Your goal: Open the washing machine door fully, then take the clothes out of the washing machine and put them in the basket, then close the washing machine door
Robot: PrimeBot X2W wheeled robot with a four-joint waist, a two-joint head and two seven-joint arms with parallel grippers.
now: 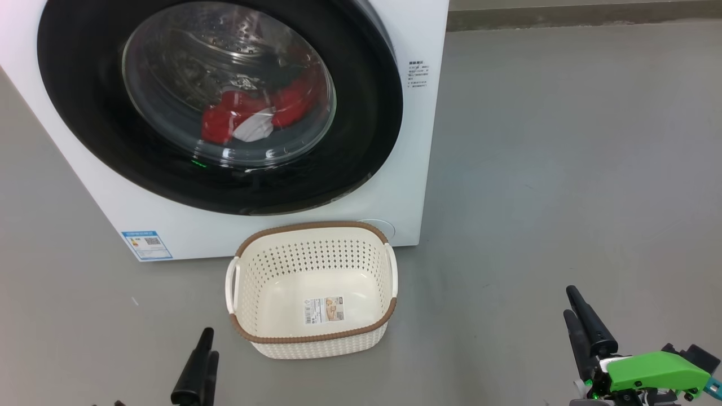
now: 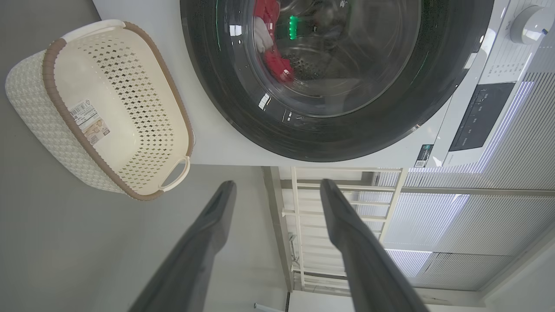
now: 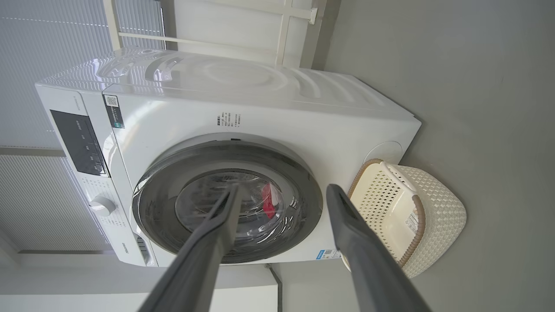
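The white washing machine [image 1: 406, 186] stands ahead with its round black-rimmed door [image 1: 84, 124] slightly ajar. Through the glass the red and white clothes [image 1: 248, 115] lie low in the steel drum. The cream basket [image 1: 313, 228] sits on the floor just before the machine, nothing in it but a paper label. My left gripper [image 1: 208, 341] hovers low, left of the basket, open and holding nothing. My right gripper [image 1: 571, 301] stands open and bare, well right of the basket. In the left wrist view the gripper [image 2: 277, 186] faces the door [image 2: 433, 86], basket [image 2: 47, 65] and clothes [image 2: 277, 65]. The right wrist view has the gripper [image 3: 284, 190] before the door [image 3: 308, 195].
Bare grey floor [image 1: 564, 141] spreads to the right of the machine. A dark control panel [image 3: 78, 143] and a white knob [image 3: 102, 204] sit on the machine's upper front. White railings [image 2: 347, 190] and window blinds [image 2: 433, 216] stand behind.
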